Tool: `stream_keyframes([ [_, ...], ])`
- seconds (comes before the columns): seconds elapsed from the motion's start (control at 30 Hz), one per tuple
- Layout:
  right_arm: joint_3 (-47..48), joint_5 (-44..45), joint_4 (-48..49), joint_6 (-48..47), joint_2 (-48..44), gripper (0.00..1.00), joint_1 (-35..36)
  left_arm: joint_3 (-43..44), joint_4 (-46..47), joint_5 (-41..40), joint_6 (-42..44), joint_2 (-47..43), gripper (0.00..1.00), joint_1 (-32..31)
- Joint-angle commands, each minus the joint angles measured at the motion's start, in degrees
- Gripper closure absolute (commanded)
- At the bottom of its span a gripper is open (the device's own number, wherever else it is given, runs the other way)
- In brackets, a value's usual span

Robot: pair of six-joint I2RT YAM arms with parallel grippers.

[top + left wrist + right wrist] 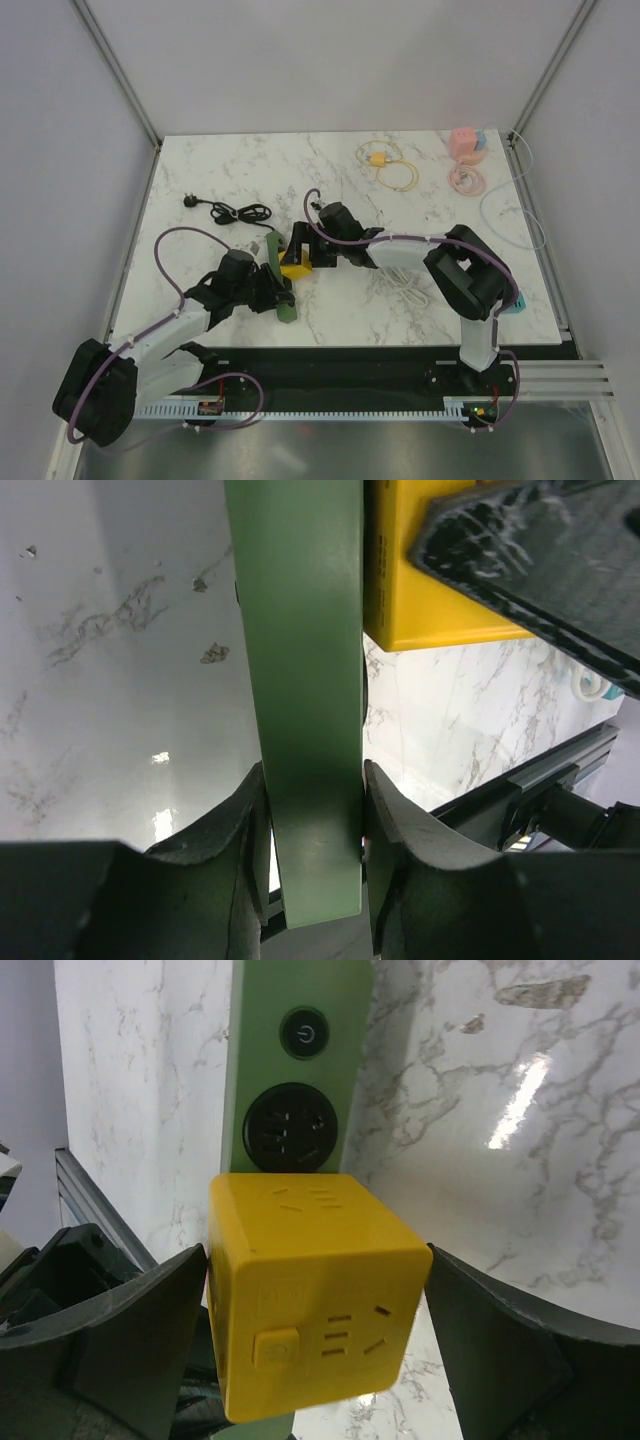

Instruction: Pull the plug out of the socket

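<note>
White marble tabletop carries the work just off its middle, toward 8 o'clock, where your left gripper pinches the long green plastic power strip by its sides. The yellow cube-shaped plastic plug sits on that strip. Your right gripper stands spread wide, one finger at 3 and one at 9 o'clock of the cube; contact cannot be told.

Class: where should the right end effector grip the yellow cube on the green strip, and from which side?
Grip the yellow cube on its flat, parallel side faces, coming from the side away from the green strip, where the open right end effector straddles it. The left end effector clamps the strip, likely allowing a straight pull.
</note>
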Motion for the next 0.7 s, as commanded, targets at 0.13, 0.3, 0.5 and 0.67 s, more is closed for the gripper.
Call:
stream_keyframes([
  [0.13, 4.7, -0.2, 2.4, 0.4, 2.1, 0.09, 2.6, 1.6, 1.3, 3.4, 1.6, -7.3, 0.98, -0.2],
  [0.3, 6.0, 0.6, 2.4, 0.0, 2.7, 0.39, 4.5, 1.9, 0.6, 4.9, 1.4, -8.8, 0.98, -0.1],
  [0.5, 7.4, 2.8, -0.1, -3.4, 2.9, 0.84, 4.5, 1.2, -0.5, 4.6, 0.5, -11.0, 0.65, -0.1],
  [0.67, 10.4, 6.6, -5.4, -9.3, 2.0, 1.00, 5.1, 1.5, -6.3, 1.4, 0.1, -16.7, 0.06, -0.1],
])
